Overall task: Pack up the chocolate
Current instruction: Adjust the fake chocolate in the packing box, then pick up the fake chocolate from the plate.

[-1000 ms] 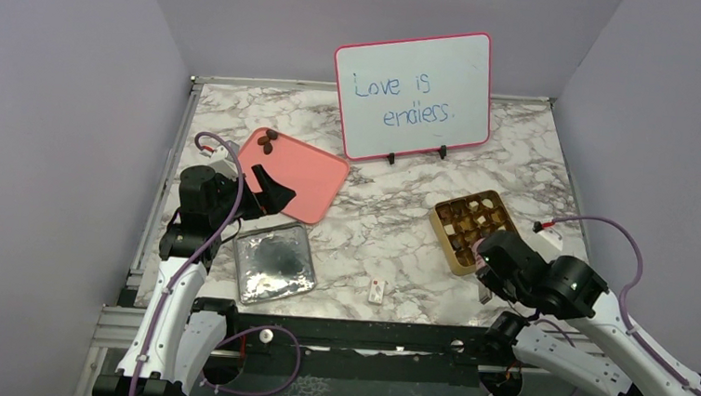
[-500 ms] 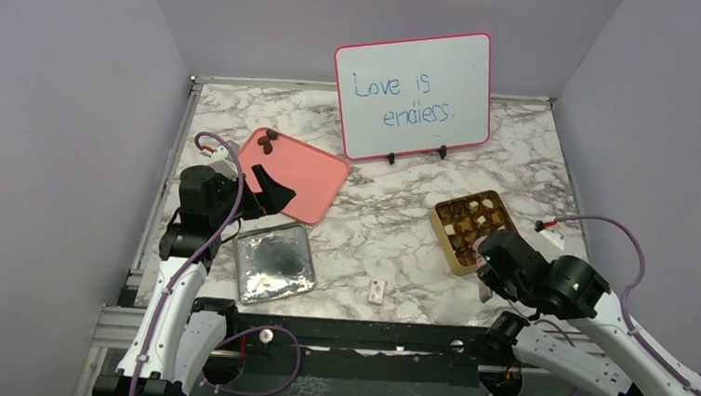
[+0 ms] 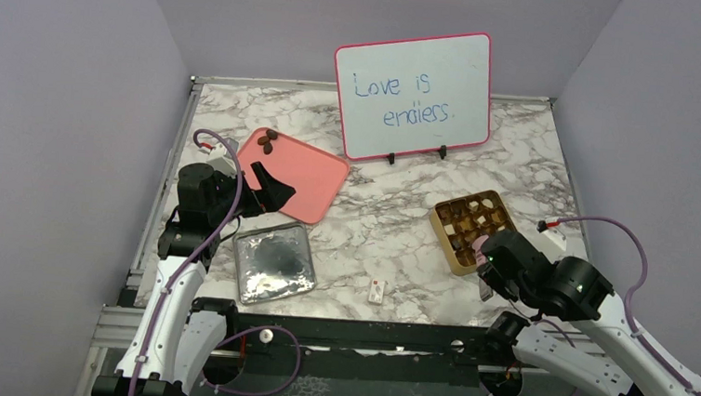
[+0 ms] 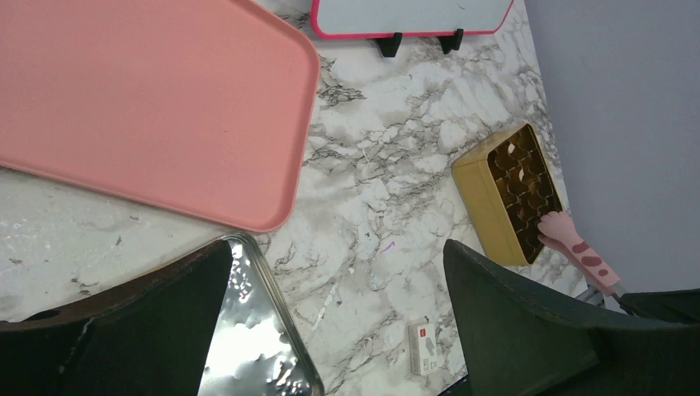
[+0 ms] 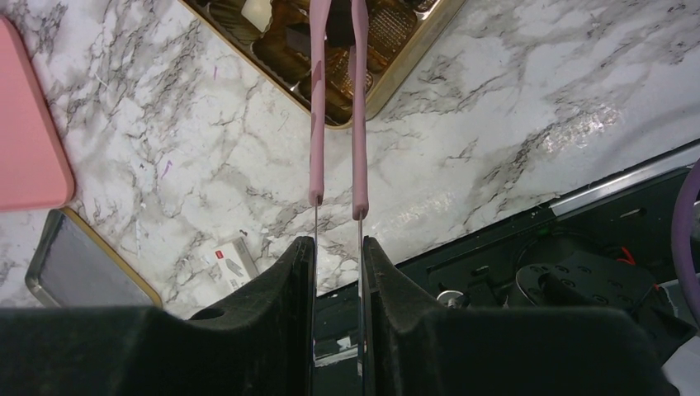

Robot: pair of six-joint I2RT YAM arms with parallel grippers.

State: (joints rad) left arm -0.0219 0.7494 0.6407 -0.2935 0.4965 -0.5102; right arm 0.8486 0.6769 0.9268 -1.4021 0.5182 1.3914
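While our right gripper (image 5: 338, 245) pinches the pink tongs (image 5: 316, 124) over the gold box (image 3: 444, 237), most chocolate (image 3: 468, 217) already fills its cells. We judge the packing nearly done. Our left gripper (image 4: 334, 264) hangs spread wide, and a few pieces (image 3: 269, 136) wait on the pink tray (image 3: 311, 172).

Left arm (image 3: 167, 297) and right arm (image 3: 602, 341): white link shells, black joint housings. Purple cable (image 3: 209, 140) loops off each wrist, red-white plug ends. Left claw (image 3: 273, 188), right claw (image 5: 338, 244): matte black wedge fingers.
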